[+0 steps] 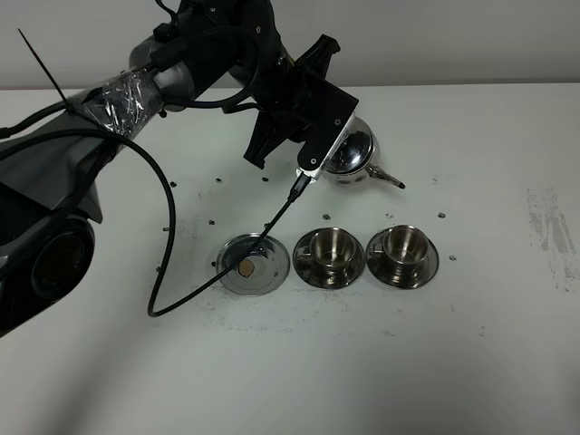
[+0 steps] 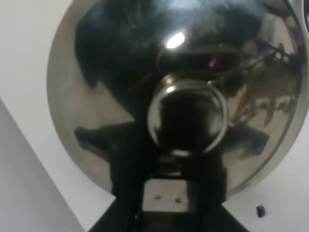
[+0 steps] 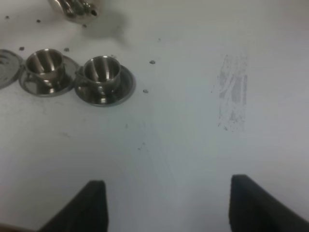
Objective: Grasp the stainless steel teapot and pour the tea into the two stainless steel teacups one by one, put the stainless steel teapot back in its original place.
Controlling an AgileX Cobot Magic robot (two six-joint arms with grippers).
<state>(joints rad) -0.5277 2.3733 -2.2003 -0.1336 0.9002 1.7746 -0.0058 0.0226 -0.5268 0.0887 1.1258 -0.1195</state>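
Holding: left end effector [image 2: 166, 191] clenched on stainless steel teapot [image 1: 355, 152] handle | pot off its dish [image 1: 234, 254], 12 o'clock of teacups [image 1: 330, 249] | likely heavy, slick, rigid; grip handle | right end effector [image 3: 164, 203] released, empty

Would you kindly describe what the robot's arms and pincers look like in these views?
The left arm is black, one link wrapped in crinkled shiny tape, with black cables looping off it and a white-edged black wrist housing. The left pincer is black around a pale metal block with two small holes. The right pincer shows two blocky black fingertips.
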